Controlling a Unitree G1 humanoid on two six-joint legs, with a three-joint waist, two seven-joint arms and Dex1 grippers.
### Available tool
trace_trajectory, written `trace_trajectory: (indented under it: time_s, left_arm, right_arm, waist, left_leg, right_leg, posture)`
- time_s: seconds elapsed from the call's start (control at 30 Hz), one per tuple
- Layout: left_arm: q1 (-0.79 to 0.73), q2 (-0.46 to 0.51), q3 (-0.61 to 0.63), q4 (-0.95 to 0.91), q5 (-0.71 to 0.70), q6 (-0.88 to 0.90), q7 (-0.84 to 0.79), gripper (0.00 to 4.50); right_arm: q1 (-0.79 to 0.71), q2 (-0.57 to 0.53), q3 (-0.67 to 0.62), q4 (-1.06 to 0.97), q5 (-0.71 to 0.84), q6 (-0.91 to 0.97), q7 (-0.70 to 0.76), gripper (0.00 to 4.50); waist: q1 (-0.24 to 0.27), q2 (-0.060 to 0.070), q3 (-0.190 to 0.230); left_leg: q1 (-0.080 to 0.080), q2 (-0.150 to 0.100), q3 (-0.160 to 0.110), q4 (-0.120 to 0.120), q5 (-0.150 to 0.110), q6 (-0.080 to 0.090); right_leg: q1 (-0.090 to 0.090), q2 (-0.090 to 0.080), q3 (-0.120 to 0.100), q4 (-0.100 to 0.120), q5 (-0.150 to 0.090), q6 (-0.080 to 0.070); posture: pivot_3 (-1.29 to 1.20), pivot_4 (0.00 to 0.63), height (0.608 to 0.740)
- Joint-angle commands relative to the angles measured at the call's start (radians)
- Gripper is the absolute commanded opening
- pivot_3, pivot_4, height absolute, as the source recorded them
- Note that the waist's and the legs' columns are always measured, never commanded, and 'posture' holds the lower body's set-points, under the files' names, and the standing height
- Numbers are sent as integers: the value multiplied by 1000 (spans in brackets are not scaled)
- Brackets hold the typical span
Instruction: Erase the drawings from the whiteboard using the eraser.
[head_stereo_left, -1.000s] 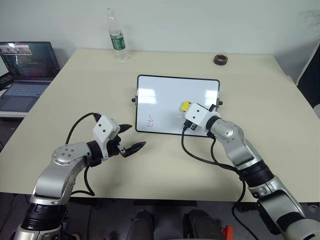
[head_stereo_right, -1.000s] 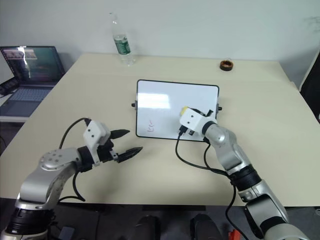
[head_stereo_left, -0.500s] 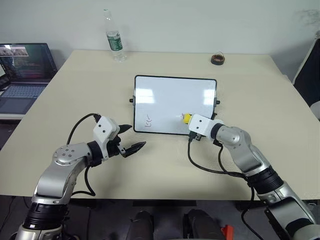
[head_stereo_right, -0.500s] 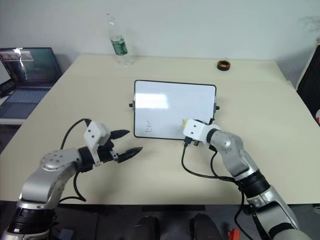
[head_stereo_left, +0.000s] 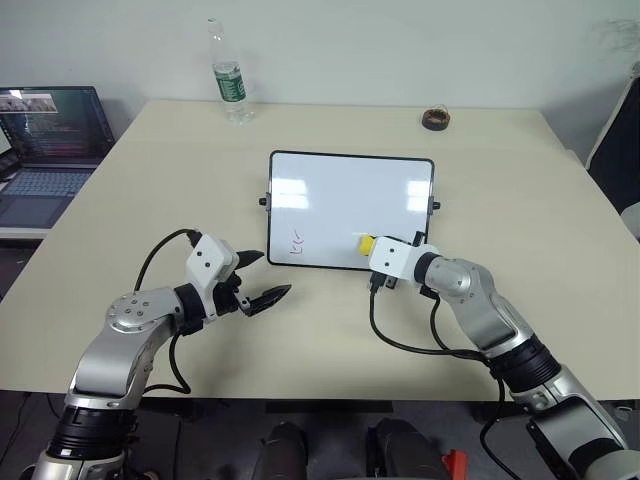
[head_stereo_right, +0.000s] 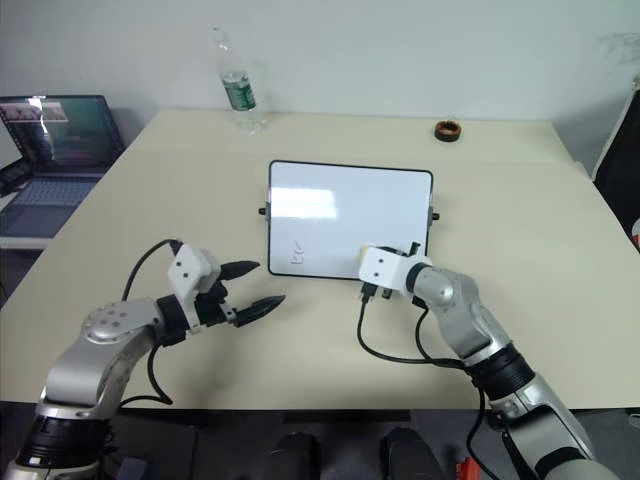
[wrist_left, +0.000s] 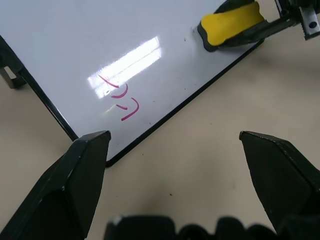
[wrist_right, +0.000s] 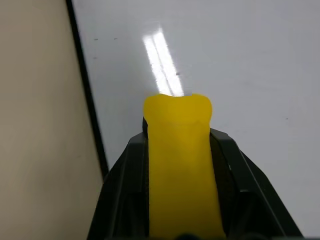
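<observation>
Beige tabletop (head_stereo_left: 420, 330) fills the scene, backed by a pale wall. At the far left, off the table's edge, an open laptop (head_stereo_left: 50, 135) shows a lit screen. A clear bottle (head_stereo_left: 228, 72) with a green label stands upright near the table's far edge. Nearer, the left gripper (head_stereo_left: 262, 278) hangs just above the tabletop, its two black fingers spread and pinching nothing, pointing toward the board's near left corner but apart from it. The whiteboard (head_stereo_left: 340, 185) lies flat in the middle of the table, black-framed, with small knobs on its short sides. One small group of reddish drawings (head_stereo_left: 296, 240) sits close to its near left corner; in the left wrist view these marks (wrist_left: 120, 97) read as a few short curved strokes. On the board near its near edge, right of the marks and well apart from them, is the yellow eraser (head_stereo_left: 367, 243), pinched between the pressed-together fingers of the right gripper (wrist_right: 178, 165); whether its underside touches the white surface I cannot tell. A dark round roll (head_stereo_left: 434, 118) rests toward the table's far right corner.
</observation>
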Motion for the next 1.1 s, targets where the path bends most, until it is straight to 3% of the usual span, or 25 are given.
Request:
trace_trajectory:
  time_s: [0.03,0.2,0.5,0.77,1.1]
  left_arm:
    - [-5,3,5,-10,4,-19,-7,4500]
    - [-7,3,2,-7,4,-21,-9,4500]
    - [-3,-1,6,-4,8,-25,-11,4500]
    - [3,-1,9,4,11,-33,-14,4500]
    - [8,-6,14,-6,16,-26,-10,4500]
  right_arm:
    - [-24,19,-42,56,-20,18,-76,1216]
    - [-74,65,-101,100,4,11,-179,1215]
    - [8,75,12,16,56,73,41,1215]
    - [-72,114,-73,85,26,10,-180,1213]
    - [-32,93,-55,71,46,15,-117,1213]
  waist:
    - [0,0,0]
    - [-4,0,0]
    - [0,0,0]
    - [-1,0,0]
    - [1,0,0]
  left_leg:
    - [0,0,0,0,0,0]
    - [0,0,0,0,0,0]
    - [-1,0,0,-1,0,0]
    - [-1,0,0,-1,0,0]
    - [-2,0,0,-1,0,0]
  right_leg:
    - [0,0,0,0,0,0]
    - [0,0,1,1,0,0]
    - [-1,0,0,0,0,-1]
    - [-2,0,0,0,0,0]
    - [-2,0,0,-1,0,-1]
  posture:
    - [0,150,740]
    - [0,150,740]
    - [0,150,740]
    - [0,150,740]
    - [0,150,740]
